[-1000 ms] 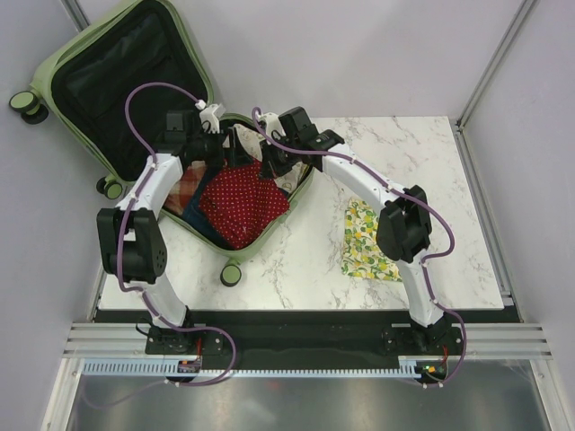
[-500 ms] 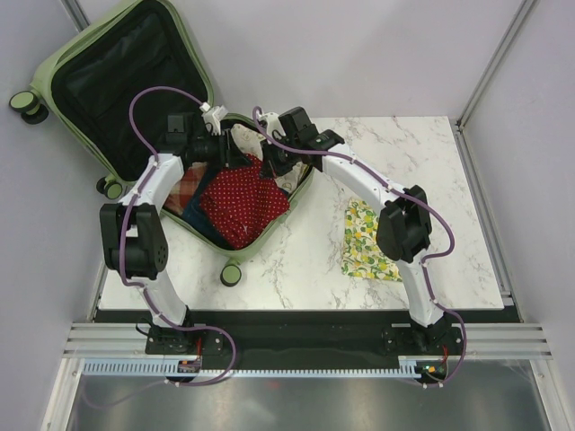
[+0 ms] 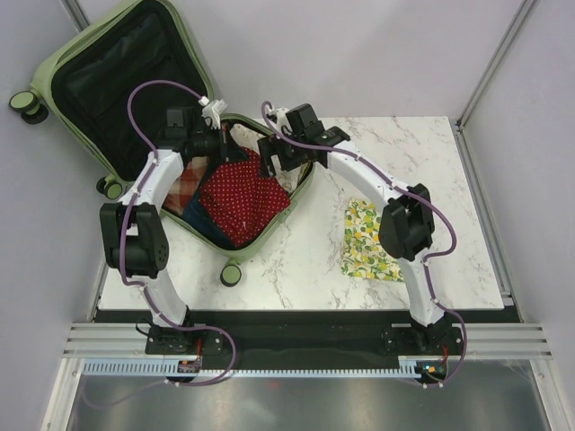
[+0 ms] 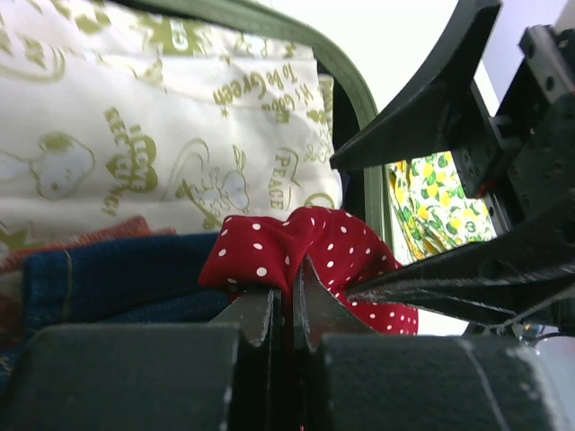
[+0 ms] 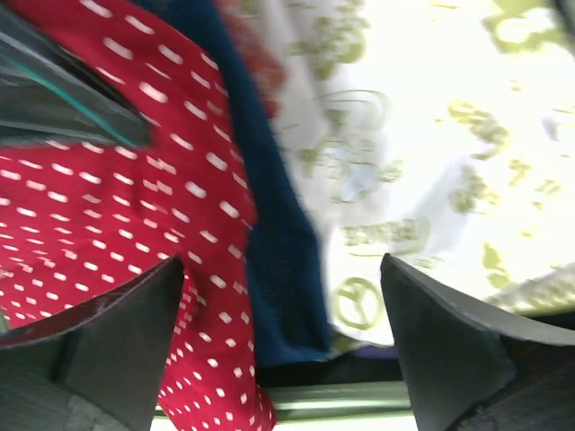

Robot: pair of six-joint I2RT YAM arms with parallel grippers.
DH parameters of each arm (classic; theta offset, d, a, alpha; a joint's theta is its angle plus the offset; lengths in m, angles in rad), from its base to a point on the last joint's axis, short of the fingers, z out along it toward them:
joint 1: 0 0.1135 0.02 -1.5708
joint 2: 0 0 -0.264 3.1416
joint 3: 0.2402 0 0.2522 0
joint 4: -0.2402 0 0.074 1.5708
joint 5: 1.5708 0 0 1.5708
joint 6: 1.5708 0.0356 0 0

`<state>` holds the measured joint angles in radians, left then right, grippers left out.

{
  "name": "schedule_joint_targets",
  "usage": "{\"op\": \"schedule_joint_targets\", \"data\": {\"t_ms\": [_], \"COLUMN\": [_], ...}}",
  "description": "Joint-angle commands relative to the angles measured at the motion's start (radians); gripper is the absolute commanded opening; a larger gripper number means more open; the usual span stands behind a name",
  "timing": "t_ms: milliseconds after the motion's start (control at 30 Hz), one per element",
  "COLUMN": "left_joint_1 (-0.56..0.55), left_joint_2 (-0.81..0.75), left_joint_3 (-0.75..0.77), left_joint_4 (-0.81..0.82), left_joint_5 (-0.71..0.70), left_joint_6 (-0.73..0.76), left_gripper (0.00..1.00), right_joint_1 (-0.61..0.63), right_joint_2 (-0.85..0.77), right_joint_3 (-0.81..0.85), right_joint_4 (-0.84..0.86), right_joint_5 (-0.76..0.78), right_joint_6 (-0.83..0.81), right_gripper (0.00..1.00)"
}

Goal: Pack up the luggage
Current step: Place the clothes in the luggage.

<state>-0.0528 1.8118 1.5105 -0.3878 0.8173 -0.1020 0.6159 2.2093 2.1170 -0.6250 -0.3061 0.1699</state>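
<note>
My left claw (image 4: 286, 269) is pressed shut, pinching a raised fold of a red polka-dot cloth (image 4: 305, 247). My right claw (image 5: 280, 269) is spread wide with nothing in it, just above that same cloth, a dark blue garment (image 5: 278, 251) and a white printed cloth (image 5: 431, 135). The luggage (image 3: 108, 81), pale green with black lining, lies open at the far left corner of the marble table (image 3: 404, 153), with the clothes in its near half. A lemon-print cloth (image 3: 368, 241) lies on the table, well apart to the right.

Garments (image 3: 238, 199) in luggage (image 3: 108, 81), cloth (image 3: 370, 242) right
</note>
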Motion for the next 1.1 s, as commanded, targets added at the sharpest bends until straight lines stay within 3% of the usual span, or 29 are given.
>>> {"op": "schedule_joint_targets", "data": {"t_ms": [0, 467, 1067], "left_joint_1": [-0.002, -0.002, 0.051], "left_joint_2": [0.027, 0.267, 0.489], "left_joint_3": [0.108, 0.454, 0.717], "left_joint_4": [0.006, -0.195, -0.238], "left_joint_5": [-0.036, -0.148, -0.219], "left_joint_6": [0.021, 0.179, 0.269], "left_gripper": [0.02, 0.02, 0.02], "right_joint_1": [-0.033, -0.113, -0.125], "right_joint_2": [-0.060, -0.165, -0.206], "right_joint_3": [-0.006, -0.134, -0.175], "right_joint_4": [-0.012, -0.031, -0.094], "right_joint_5": [0.045, 0.131, 0.179], "right_joint_6": [0.009, 0.025, 0.045], "right_gripper": [0.98, 0.98, 0.98]}}
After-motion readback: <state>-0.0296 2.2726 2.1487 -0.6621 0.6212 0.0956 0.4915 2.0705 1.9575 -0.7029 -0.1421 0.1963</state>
